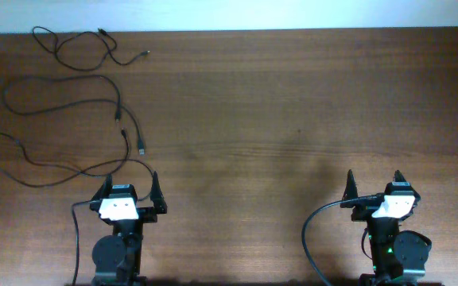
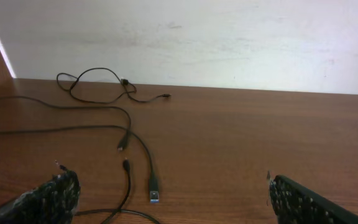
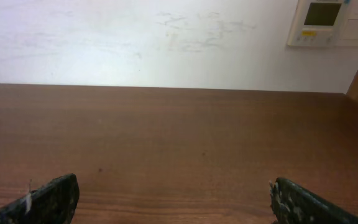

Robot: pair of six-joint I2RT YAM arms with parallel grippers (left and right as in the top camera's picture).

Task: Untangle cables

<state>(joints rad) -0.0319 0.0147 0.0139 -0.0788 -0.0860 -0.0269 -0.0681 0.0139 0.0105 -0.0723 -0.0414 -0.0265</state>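
Across the brown wooden tabletop (image 1: 293,103), which fills my overhead view, both claws sit at the near edge. The left black two-finger gripper (image 1: 131,181) has its fingers spread wide with nothing between them. The right black two-finger gripper (image 1: 374,176) is likewise spread and empty, and its wrist camera sees bare wood and the wall behind. All my work is on the far left, where the three thin black flexible cables (image 1: 119,102) lie in loose curves, well apart from the right gripper. The farthest cable (image 1: 102,34) loops near the pale wall (image 2: 229,37). The middle cable (image 1: 54,78) sweeps a long bend toward the centre-left. The nearest cable (image 1: 38,183) curls round and runs up to the left gripper's inner finger, though I cannot tell if it touches. They look mostly laid apart to me, with the middle and nearest running close beside each other around their ends. I'd expect them to be very light and limp, with no stiffness to push against. A tug on one spot will likely drag the whole length and may sweep it over a neighbour. Lying flat, the cord is a poor pinch and probably slick. The small rigid plugs are my better hold, such as the silvery plug (image 2: 153,196) just ahead of the left fingers (image 2: 58,196). I'd grip the plug body or the cord just behind it, and pull slowly.
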